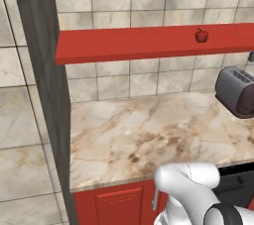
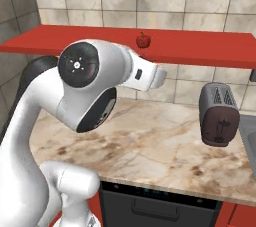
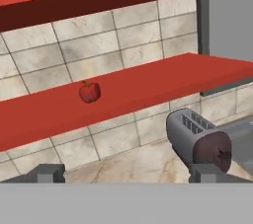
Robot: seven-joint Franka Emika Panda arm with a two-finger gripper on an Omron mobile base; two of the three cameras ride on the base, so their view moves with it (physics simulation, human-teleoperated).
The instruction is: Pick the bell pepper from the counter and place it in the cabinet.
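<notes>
Dark fingertips frame your hand view, spread wide and empty. Beyond them the bell pepper sits on the cabinet shelf, above the toaster. Swing back carelessly and you could knock it off.

grey-beige tiled wall, red lower doors, perhaps a dishwasher.

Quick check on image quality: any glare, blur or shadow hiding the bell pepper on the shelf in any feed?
Left base view: bell pepper small but sharp on the cabinet shelf, flat even light. Right base view: also crisp, no glare, though the arm fills the left side. Hand view: pepper clear; gripper fingertips wide apart.
</notes>
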